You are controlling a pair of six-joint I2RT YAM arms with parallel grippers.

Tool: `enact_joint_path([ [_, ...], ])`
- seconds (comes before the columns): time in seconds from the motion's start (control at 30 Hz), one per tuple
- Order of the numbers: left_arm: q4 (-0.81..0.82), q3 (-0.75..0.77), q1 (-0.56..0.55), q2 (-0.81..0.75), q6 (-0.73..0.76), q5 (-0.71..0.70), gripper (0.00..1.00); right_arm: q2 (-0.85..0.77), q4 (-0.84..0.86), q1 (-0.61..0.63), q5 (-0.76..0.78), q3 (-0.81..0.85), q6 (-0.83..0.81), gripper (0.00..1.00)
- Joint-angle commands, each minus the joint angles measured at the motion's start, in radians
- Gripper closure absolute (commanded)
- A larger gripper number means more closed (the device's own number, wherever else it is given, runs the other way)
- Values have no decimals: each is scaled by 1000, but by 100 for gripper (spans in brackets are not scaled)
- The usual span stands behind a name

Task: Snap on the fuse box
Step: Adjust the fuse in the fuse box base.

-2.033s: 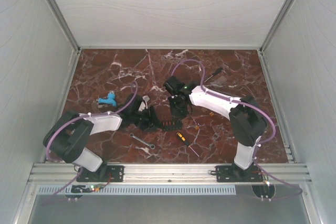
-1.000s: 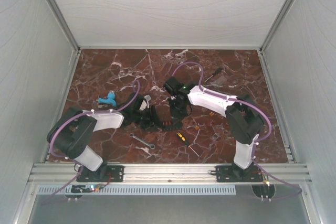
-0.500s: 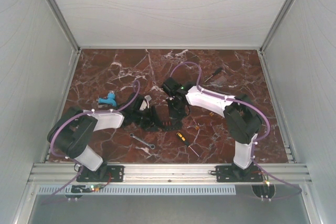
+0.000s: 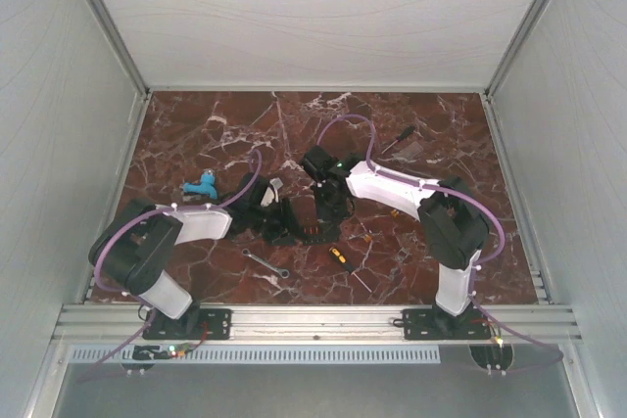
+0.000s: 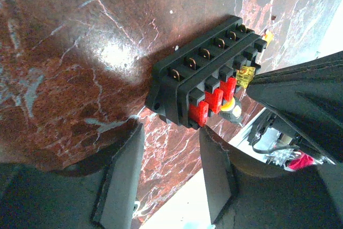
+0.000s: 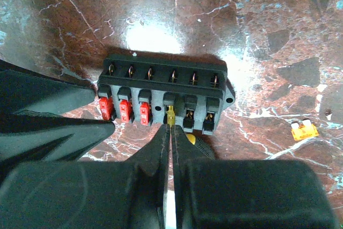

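The fuse box is a black block lying flat on the marble, also seen in the left wrist view and from above. Three red fuses fill its left slots. My right gripper is shut on a small yellow fuse, holding it at the fourth slot. My left gripper stands open, its fingertips against the box's left end, with only marble between them. From above, the left gripper and right gripper meet at the box.
A yellow-and-black screwdriver lies just in front of the box, a silver wrench to its left. Loose orange fuses sit to the right. A blue object lies at the left, dark tools at the back right.
The right arm has shifted a little to the left and closed in on the fuse box with the yellow fuse. The left arm has stayed almost still at the box's end.
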Motion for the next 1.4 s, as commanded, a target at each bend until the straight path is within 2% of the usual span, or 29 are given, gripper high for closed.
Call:
enact_joint_path([
  [0.0, 5, 20, 1, 16, 6, -7, 54, 25, -67, 2, 115, -26, -17, 100],
  [0.77, 19, 10, 1, 13, -1, -1, 55, 119, -36, 63, 80, 19, -19, 100],
  [1.37, 17, 7, 1, 11, -1, -1, 57, 166, -57, 54, 183, -33, -7, 100],
])
